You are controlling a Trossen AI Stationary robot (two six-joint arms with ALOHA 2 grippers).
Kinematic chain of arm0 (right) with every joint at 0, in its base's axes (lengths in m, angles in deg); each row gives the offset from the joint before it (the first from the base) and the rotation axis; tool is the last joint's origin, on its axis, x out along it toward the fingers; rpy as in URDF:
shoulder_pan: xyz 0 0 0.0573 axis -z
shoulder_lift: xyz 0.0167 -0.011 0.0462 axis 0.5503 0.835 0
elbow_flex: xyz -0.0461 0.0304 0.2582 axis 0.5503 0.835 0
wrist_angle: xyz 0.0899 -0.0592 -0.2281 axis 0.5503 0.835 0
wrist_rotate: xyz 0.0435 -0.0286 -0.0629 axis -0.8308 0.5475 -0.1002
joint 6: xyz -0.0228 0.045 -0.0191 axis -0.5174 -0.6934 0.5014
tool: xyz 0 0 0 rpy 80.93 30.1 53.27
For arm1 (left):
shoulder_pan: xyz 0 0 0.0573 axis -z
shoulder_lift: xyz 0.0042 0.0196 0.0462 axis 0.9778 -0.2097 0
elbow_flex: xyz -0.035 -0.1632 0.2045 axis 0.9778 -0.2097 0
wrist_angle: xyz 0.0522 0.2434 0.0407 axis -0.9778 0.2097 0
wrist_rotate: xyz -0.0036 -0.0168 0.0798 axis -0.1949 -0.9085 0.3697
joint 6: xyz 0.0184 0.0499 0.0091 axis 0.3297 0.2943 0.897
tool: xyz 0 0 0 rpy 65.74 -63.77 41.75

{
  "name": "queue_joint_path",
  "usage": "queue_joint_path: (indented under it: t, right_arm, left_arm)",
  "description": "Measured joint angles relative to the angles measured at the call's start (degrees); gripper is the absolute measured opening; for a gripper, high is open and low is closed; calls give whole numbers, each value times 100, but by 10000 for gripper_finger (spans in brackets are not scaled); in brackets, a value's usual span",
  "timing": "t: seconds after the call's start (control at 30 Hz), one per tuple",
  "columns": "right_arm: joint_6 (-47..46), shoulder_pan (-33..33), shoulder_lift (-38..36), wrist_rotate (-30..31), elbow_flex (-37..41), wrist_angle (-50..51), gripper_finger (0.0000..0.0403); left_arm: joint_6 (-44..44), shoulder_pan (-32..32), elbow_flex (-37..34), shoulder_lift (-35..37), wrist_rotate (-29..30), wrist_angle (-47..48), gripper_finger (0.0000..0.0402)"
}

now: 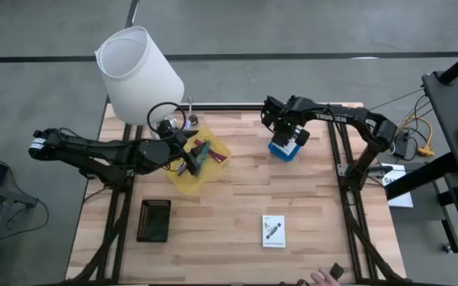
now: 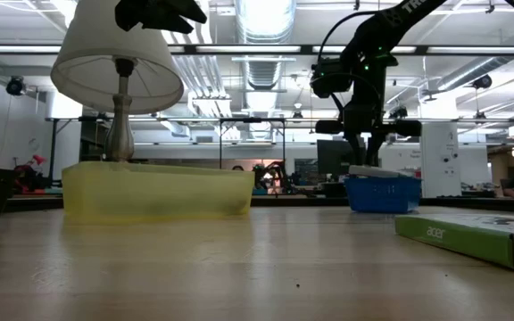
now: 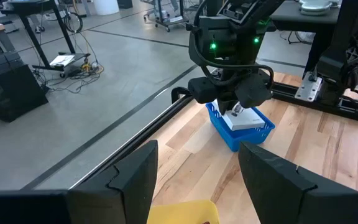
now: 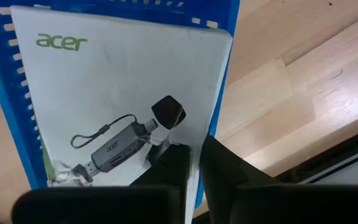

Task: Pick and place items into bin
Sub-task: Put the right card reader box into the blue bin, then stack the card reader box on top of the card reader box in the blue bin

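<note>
One white packet (image 4: 114,99) lies across the blue bin (image 1: 284,149), with the right gripper (image 1: 291,133) just above it, fingers nearly closed and holding a small black-tipped item with a shiny metal part. Second packet (image 1: 273,230) remains on the near table; small items sit in the yellow tray (image 1: 183,181). Left gripper (image 1: 191,161) hovers there, fingers wide, empty; lamp (image 1: 137,75) crowds the far-left corner, black basket (image 1: 154,220) near left.

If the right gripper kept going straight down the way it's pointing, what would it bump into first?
Most likely the white packet lying in the blue bin. The right gripper points down right over it, fingers nearly together, so it would probably hit the packet's edge before the bin or the table.
</note>
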Motion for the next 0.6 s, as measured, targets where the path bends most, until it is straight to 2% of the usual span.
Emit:
queue_joint_path:
  t: [0.4, 0.53, 0.6]
  right_arm:
    - [-17, 0, 0, 8, 0, 7, 107]
    - [-30, 0, -6, 187, -6, 12, 128]
    - [-327, 0, -14, 260, -68, 21, 135]
  left_arm:
    - [0, 1, -2, 0, 0, 13, 207]
    - [0, 2, -2, 0, 0, 13, 207]
    - [0, 2, -2, 0, 0, 11, 207]
